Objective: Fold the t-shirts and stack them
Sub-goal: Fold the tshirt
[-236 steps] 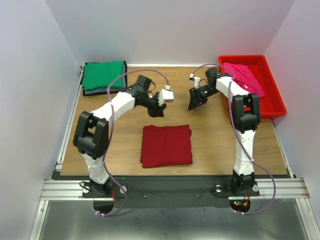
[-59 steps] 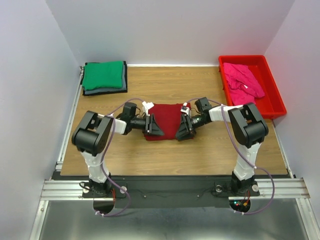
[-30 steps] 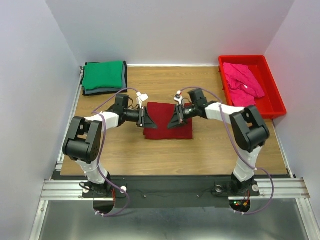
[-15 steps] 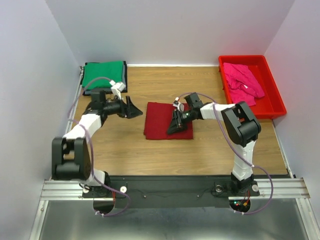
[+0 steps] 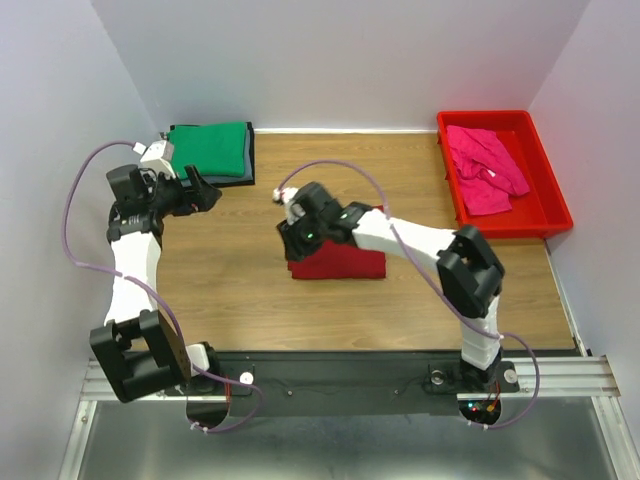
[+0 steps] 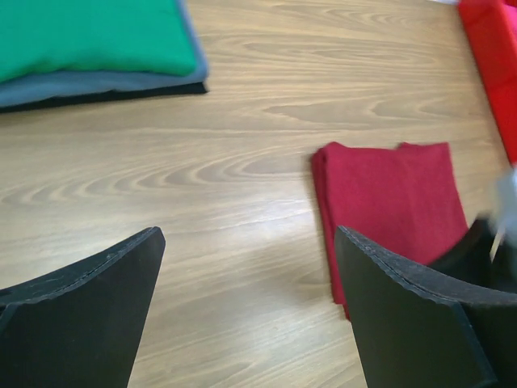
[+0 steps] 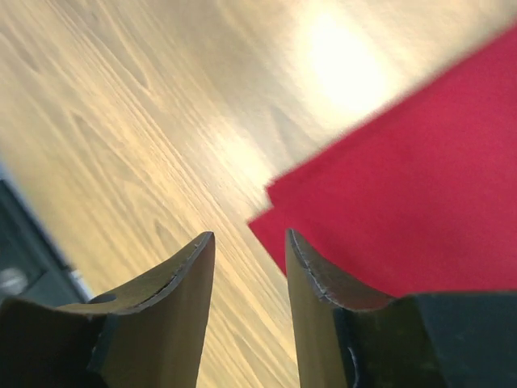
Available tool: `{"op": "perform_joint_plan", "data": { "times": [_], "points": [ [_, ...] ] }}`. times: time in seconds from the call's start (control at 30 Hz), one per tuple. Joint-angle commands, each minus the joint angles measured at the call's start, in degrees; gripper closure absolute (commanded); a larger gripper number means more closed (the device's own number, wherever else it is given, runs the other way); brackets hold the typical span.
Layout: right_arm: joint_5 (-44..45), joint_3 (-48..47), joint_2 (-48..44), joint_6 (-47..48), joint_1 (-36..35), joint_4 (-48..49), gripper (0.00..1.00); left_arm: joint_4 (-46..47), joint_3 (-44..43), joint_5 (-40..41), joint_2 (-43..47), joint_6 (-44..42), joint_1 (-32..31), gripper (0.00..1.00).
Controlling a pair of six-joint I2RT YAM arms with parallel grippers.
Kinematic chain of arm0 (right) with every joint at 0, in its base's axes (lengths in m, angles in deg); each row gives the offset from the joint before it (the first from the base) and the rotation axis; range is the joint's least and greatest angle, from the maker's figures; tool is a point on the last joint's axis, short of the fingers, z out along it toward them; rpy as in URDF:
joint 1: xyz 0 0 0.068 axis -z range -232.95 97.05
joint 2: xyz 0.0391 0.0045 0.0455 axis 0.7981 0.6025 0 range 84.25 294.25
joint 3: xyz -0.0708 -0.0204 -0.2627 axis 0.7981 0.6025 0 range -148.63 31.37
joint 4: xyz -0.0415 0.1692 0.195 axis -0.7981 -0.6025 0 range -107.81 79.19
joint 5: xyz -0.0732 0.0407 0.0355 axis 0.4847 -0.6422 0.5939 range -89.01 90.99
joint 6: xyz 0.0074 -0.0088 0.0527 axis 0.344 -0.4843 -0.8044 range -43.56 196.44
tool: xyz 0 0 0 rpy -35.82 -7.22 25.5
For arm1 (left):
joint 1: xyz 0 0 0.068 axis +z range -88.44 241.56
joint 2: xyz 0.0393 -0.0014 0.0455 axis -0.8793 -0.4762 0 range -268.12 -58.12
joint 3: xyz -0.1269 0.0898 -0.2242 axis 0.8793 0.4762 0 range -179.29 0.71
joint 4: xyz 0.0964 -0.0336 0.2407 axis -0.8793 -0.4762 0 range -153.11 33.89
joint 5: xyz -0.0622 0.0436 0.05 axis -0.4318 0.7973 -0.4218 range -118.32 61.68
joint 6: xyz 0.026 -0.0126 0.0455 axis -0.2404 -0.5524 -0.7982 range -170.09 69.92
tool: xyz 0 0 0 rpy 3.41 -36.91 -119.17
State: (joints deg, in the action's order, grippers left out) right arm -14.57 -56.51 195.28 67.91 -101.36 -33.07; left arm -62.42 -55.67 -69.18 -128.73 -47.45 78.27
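Maroon tee [image 5: 345, 262] lies folded in the middle of the table [image 5: 400, 170], apart from the stack at the far-left corner: green tee [image 5: 205, 148] on dark grey tee [image 6: 97, 81]. Pink tee [image 5: 485, 165] sits crumpled in the red tray [image 5: 548, 195], not yet folded. Right gripper [image 7: 249, 238] hovers at a corner on the maroon tee's left edge, jaws partly apart with nothing between them — probably placed to take that edge for carrying. Left gripper [image 6: 246, 242] stands wide and empty beside the stack — likely keeping clear.

A folded maroon t-shirt [image 5: 345, 262] lies on the wooden table [image 5: 420, 295], with the right gripper [image 5: 293, 240] over its left edge. The left gripper [image 5: 205, 190] is just beside a green t-shirt [image 5: 207, 148] stacked on a dark grey t-shirt [image 5: 246, 168]. A pink t-shirt [image 5: 487, 165] lies crumpled in the red tray [image 5: 553, 205].
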Motion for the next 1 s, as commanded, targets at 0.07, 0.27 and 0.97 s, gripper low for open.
{"op": "perform_joint_plan", "data": {
  "times": [0.07,0.27,0.97],
  "points": [
    [18.0,-7.4,7.6,5.5,-5.6,-4.7,0.52,-5.9,-4.8,4.8,-3.4,0.2,0.4,0.01],
    [21.4,-9.8,12.4,5.5,-8.4,-5.4,0.52,-5.3,-1.9,5.5,-3.4,-0.7,0.3,0.01],
    [22.2,-2.9,19.4,6.0,-9.4,-8.0,0.99,5.0,7.5,10.5,-5.9,8.2,-7.3,0.01]
  ]
}}
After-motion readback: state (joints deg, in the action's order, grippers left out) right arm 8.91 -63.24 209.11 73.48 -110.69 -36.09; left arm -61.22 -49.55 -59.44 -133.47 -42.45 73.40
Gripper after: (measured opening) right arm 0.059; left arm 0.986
